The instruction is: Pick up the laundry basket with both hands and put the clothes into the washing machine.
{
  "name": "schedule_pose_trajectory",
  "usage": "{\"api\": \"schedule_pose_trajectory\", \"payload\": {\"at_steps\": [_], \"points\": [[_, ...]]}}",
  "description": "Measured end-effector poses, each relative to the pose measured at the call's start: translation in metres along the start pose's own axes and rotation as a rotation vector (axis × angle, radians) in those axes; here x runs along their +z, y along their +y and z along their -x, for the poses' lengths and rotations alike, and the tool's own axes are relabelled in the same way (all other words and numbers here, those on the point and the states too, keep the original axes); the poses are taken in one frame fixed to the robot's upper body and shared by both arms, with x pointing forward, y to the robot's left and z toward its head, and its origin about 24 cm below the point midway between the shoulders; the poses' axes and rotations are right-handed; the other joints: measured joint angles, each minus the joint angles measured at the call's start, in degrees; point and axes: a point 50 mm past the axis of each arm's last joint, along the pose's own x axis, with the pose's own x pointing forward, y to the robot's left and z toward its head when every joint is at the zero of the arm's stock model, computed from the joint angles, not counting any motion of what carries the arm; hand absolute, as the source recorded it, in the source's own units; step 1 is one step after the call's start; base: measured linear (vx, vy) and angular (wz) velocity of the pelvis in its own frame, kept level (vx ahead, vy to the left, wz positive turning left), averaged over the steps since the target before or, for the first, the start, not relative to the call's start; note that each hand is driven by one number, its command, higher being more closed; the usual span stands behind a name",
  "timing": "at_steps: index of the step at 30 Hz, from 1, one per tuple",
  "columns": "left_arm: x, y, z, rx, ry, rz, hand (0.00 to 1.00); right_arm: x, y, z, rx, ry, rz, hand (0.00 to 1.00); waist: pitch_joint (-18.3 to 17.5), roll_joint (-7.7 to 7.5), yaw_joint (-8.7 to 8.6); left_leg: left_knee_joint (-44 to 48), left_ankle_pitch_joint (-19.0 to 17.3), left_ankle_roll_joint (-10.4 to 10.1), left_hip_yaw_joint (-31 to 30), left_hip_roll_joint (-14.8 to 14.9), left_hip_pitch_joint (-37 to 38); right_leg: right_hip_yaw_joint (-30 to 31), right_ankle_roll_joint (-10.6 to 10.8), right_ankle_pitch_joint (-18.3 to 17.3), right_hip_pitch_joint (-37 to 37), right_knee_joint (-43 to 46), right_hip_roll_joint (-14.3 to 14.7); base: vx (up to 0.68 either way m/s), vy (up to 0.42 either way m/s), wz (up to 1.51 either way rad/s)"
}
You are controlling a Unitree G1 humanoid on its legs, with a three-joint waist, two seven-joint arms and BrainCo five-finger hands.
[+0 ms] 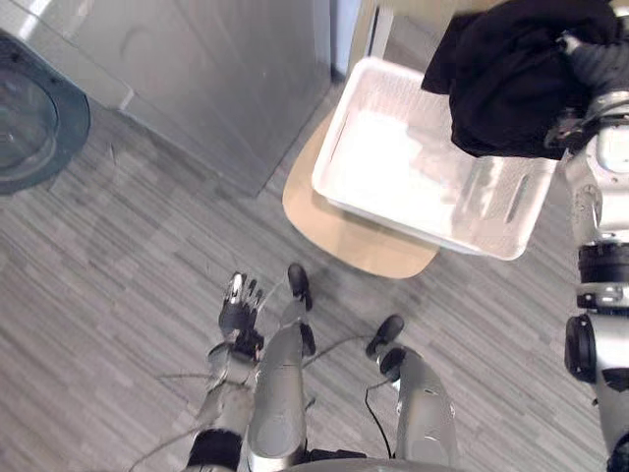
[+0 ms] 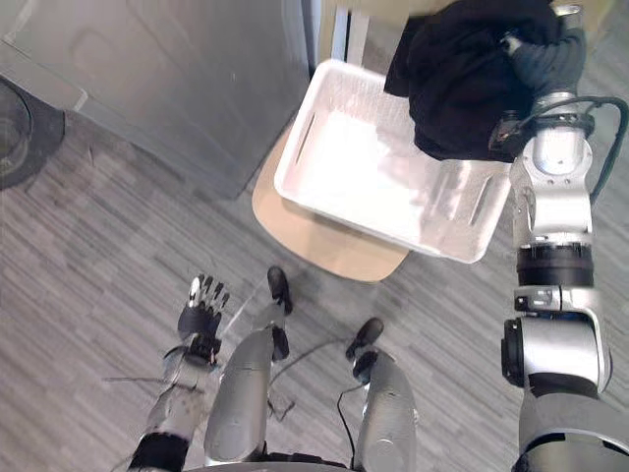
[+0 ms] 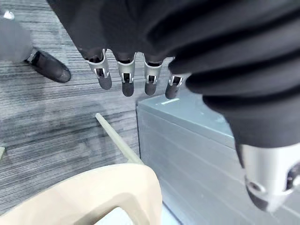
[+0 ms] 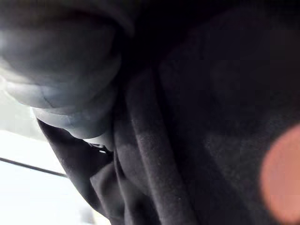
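A white laundry basket point(image 1: 339, 138) rests on a beige round stool point(image 1: 344, 241) at the upper right. Above the basket's far right corner hangs a bundle of black clothes point(image 1: 501, 79), lifted clear of it. My right hand point(image 1: 597, 61) is shut on that bundle. In the right wrist view the dark cloth point(image 4: 211, 117) lies tight against the hand. My left hand point(image 1: 239, 310) hangs low near the floor, well short of the basket, its fingers point(image 3: 127, 77) straight and holding nothing. The washing machine's round door point(image 1: 34, 118) shows at the far left.
The washing machine's grey body point(image 1: 216, 69) stands between the door and the stool. Grey plank floor point(image 1: 118, 275) lies open in front of it. My own dark foot point(image 3: 49, 65) shows on the floor in the left wrist view.
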Motion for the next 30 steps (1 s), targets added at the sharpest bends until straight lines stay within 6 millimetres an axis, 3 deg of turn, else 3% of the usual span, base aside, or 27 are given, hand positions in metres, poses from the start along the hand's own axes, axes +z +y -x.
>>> {"api": "schedule_pose_trajectory", "payload": {"at_steps": [2,7,11,13,15,16,18,20,21,23,27,30], "points": [[0.001,0.015,0.008,0.022,0.017,-0.054,0.0,0.003,-0.01,0.006,-0.044,-0.029,-0.028,1.0,-1.8,-0.17,0.04,-0.2,-0.3,-0.2,0.0,0.0,2.2,0.1,0.0,0.0,2.3,-0.9,0.3,0.07,-0.05,-0.02],[0.014,0.053,0.019,0.208,-0.007,-0.173,0.0,-0.006,-0.025,0.037,-0.125,-0.048,-0.094,1.0,-8.1,-3.22,-0.27,-2.4,-0.4,-0.5,-0.2,-0.3,8.1,0.4,0.4,0.2,8.5,-4.3,1.5,0.1,-0.045,0.0],[0.029,0.058,0.02,0.284,-0.077,-0.215,0.0,-0.004,-0.031,0.039,-0.143,-0.064,-0.092,1.0,-10.7,-3.94,-1.78,-3.4,-0.9,-1.0,-1.5,-1.3,10.7,-0.7,0.8,0.1,12.2,-6.1,1.5,0.08,0.003,0.16],[0.048,0.045,0.018,0.258,-0.169,-0.246,0.0,0.004,-0.036,0.039,-0.155,-0.109,-0.098,1.0,-10.9,-4.06,-2.12,-4.0,-0.8,-0.9,-1.6,-1.8,12.6,-0.9,1.0,0.2,14.2,-7.0,1.5,0.07,0.019,0.1],[0.085,0.024,0.02,0.196,-0.348,-0.338,0.0,0.017,-0.033,0.043,-0.12,-0.177,-0.101,1.0,-12.1,-3.96,-2.67,-4.4,-1.0,-1.1,-1.5,-2.2,14.5,-1.0,1.4,0.4,16.6,-8.4,1.5,0.06,0.021,0.06],[0.089,0.022,0.02,0.191,-0.369,-0.352,0.0,0.018,-0.032,0.043,-0.112,-0.182,-0.101,1.0,-12.2,-3.96,-2.78,-4.5,-1.0,-1.1,-1.5,-2.3,14.7,-1.0,1.4,0.4,16.8,-8.5,1.5,0.06,0.008,0.04],[0.127,-0.003,0.019,0.1,-0.541,-0.483,0.0,0.027,-0.027,0.048,-0.052,-0.237,-0.118,1.0,-13.5,-3.86,-3.35,-4.6,-1.4,-1.3,-1.0,-2.5,16.3,-0.7,1.7,0.7,18.4,-9.6,1.7,0.05,-0.001,-0.07],[0.141,-0.015,0.018,0.055,-0.605,-0.535,0.0,0.028,-0.025,0.051,-0.022,-0.243,-0.12,1.0,-14.7,-3.88,-3.53,-5.4,-1.4,-1.3,-0.7,-2.6,17.1,-0.4,1.9,0.8,18.9,-10.1,2.0,0.05,-0.013,-0.11],[0.157,-0.032,0.019,-0.007,-0.689,-0.608,0.0,0.029,-0.019,0.053,0.028,-0.247,-0.128,1.0,-15.2,-3.95,-4.08,-6.5,-1.4,-1.3,-0.2,-3.0,19.4,-0.1,2.1,1.0,20.7,-10.9,1.9,0.06,-0.003,-0.1],[0.17,-0.052,0.022,-0.096,-0.773,-0.695,0.0,0.03,-0.009,0.055,0.093,-0.253,-0.146,1.0,-16.9,-3.85,-4.91,-7.8,-1.4,-1.3,0.3,-3.3,20.6,0.3,2.4,1.2,21.5,-11.9,2.0,0.06,0.006,-0.15],[0.178,-0.096,0.014,-0.332,-0.832,-0.778,0.0,0.037,0.009,0.058,0.222,-0.278,-0.196,1.0,-18.4,-3.89,-6.23,-10.2,-0.6,-1.7,1.6,-3.7,22.8,1.7,2.4,1.3,21.7,-12.0,2.0,0.05,0.011,-0.16],[0.154,-0.138,-0.004,-0.609,-0.72,-0.829,0.0,0.037,0.027,0.061,0.34,-0.265,-0.246,1.0,-18.5,-3.88,-6.54,-11.8,-0.1,-1.6,2.8,-4.2,25.0,2.7,2.5,1.3,22.5,-12.0,1.7,0.04,0.026,-0.15]]}}
